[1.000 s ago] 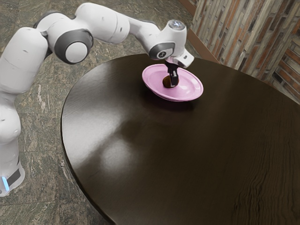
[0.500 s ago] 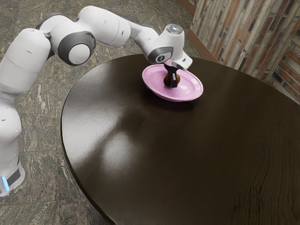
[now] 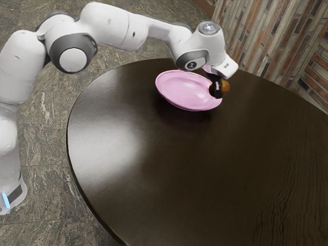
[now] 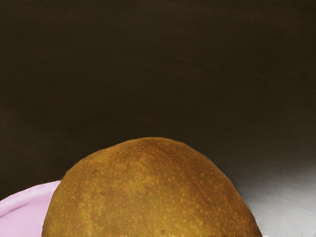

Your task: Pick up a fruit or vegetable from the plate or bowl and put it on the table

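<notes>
Arm (image 3: 110,25) outstretched | elbow (image 3: 72,57) raised | wrist (image 3: 209,45) bent downward | fingers (image 3: 218,91) pointing down, apparently clamped

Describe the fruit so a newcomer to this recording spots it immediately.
On the round, dark table sits a pink plate. By its rim, on the exterior view's right, the hand holds the fruit: roundish, brown-orange and finely speckled, where the plate is smooth and pink.

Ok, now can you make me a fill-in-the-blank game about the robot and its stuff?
1. The color of the plate is ____.
2. The jaws are shut on the ____.
3. The table is dark ____.
4. The arm is mostly ____.

Missing words: pink; fruit; brown; white.
</notes>
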You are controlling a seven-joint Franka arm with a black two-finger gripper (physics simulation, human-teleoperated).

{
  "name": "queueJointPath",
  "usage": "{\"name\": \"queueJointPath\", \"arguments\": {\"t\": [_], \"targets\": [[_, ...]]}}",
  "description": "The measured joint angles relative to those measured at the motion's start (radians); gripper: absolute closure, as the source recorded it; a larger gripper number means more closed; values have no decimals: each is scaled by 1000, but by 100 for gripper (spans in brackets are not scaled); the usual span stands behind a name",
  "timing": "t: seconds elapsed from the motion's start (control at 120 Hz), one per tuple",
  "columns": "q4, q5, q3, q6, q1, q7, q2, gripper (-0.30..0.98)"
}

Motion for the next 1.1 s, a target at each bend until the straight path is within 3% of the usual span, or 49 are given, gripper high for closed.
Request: {"name": "queueJointPath", "arguments": {"t": [0.258,0.45,0.608,0.75,0.833,0.917,1.1], "targets": [[0,0,0,132,-185,-6,18,27],[0,-4,0,194,-199,-11,28,27],[-1,-13,0,216,-214,-6,23,9],[10,-19,6,226,-238,-11,-3,3],[10,-23,55,223,-246,-83,-46,2],[8,-57,103,87,-237,-275,-130,1],[68,-177,117,-459,-217,-869,-329,0]]}}
